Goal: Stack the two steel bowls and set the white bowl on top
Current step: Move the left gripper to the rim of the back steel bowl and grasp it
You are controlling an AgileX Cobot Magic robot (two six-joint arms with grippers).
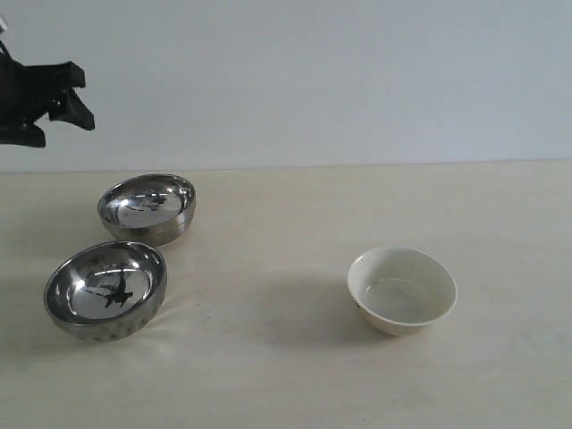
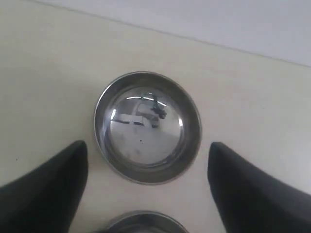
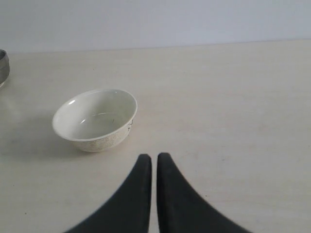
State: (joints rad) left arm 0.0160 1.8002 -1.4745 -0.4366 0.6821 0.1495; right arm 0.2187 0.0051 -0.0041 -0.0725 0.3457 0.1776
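left hand (image 2: 146,143): released, black fingers (image 2: 46,194) spread wide, nothing between them. Hangs in the air; the exterior view shows it high at the left edge, clear of everything.
under left hand: round mirror-polished far steel bowl (image 2: 147,127), framed in the gap between the fingers in the left wrist view, no contact.
right hand (image 3: 154,156): clenched, black fingertips (image 3: 144,167) almost pressed together, nothing gripped. Not in the exterior view.
near right hand: small glossy cream white bowl (image 3: 95,119), ahead of the fingertips and off to one side, apart from them.
far steel bowl: upright, mouth up, on the pale wood-grain table (image 1: 286,375), left side, toward the back.
near steel bowl (image 1: 105,288): same round polished steel type, upright, just in front of the far one and slightly further left. The left wrist view shows a narrow strip of table between the two rims, so they are not touching.
white bowl: upright on the table, right of centre, well apart from both steel bowls, about as far forward as the near one.
stack: not started, all three bowls sit separately on the table.
backdrop: plain pale grey wall (image 1: 313,80) behind the table edge.
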